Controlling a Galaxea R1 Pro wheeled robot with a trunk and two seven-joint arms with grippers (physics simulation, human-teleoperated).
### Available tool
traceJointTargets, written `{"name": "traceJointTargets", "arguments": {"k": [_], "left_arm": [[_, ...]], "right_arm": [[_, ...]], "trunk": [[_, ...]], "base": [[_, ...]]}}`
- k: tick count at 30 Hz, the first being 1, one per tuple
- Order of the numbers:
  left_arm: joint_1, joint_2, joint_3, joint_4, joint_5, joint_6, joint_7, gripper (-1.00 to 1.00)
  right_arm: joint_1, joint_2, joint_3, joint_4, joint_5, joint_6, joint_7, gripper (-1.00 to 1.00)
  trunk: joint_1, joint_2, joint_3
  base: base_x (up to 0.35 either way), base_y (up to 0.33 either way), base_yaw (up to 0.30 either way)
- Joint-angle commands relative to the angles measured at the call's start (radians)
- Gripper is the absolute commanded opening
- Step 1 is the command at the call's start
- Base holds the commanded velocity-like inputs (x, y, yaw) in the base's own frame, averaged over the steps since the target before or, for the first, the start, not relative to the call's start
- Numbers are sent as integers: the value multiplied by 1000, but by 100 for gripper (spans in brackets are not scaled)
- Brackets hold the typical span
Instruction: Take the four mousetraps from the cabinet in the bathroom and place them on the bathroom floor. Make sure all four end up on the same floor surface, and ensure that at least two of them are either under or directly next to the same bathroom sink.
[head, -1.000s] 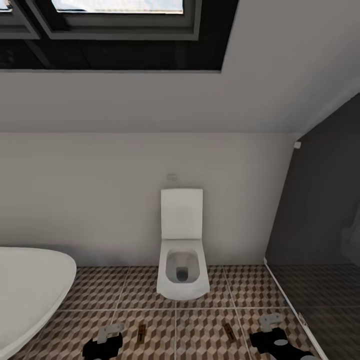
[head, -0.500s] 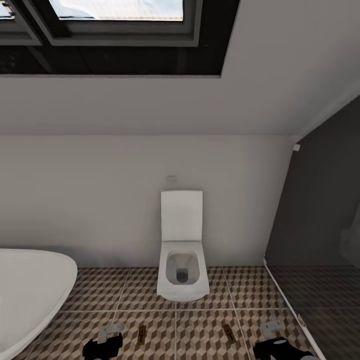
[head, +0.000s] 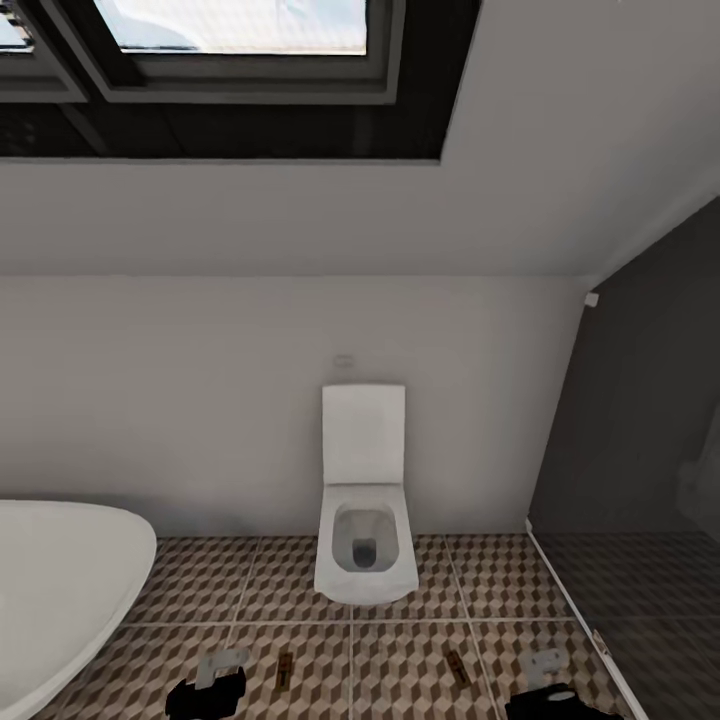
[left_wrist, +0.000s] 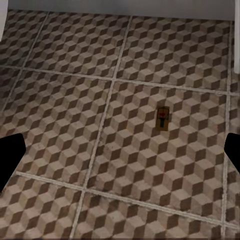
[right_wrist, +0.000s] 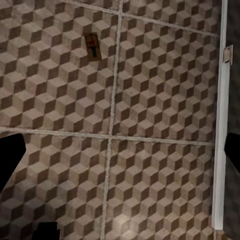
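Two traps lie low in frame on the floor; light, stiff, thin, probably best pinched by the edges. Both grippers' fingers stand apart, empty.

Matt floor tiles carry a printed brown-and-cream cube pattern with pale grout. Each mousetrap looks like tan wood. The toilet and tub are smooth glossy white; the wall is plain matt

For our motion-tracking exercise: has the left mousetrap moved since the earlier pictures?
No. The left mousetrap keeps its place beside the grout line; only the camera shifted.
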Motion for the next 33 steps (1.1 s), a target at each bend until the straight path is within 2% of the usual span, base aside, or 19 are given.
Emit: {"name": "traceJointTargets", "arguments": {"k": [1,8,17,23,27,33], "left_arm": [[2,-1,-9,1,6,-1,4,100],[52,-7,-9,1,6,39,4,100],[145,-16,-9,1,3,202,0,100],[196,-18,-9,1,3,260,-18,100],[242,-19,-9,1,2,272,-73,100],[285,-19,-9,1,2,271,-184,100]], "right_arm": [[5,0,2,2,9,-6,-3,100],[73,4,2,2,11,-33,-3,100],[174,5,1,2,12,-51,-3,100],[237,14,1,2,13,-59,-3,100],[290,24,1,2,17,-85,-3,100],[336,29,1,2,18,-125,-3,100]], "trunk": [[-4,6,2],[-4,6,2],[-4,6,2],[-4,6,2],[-4,6,2],[-4,6,2]], "base": [[0,0,0],[0,0,0],[0,0,0],[0,0,0],[0,0,0],[0,0,0]]}}
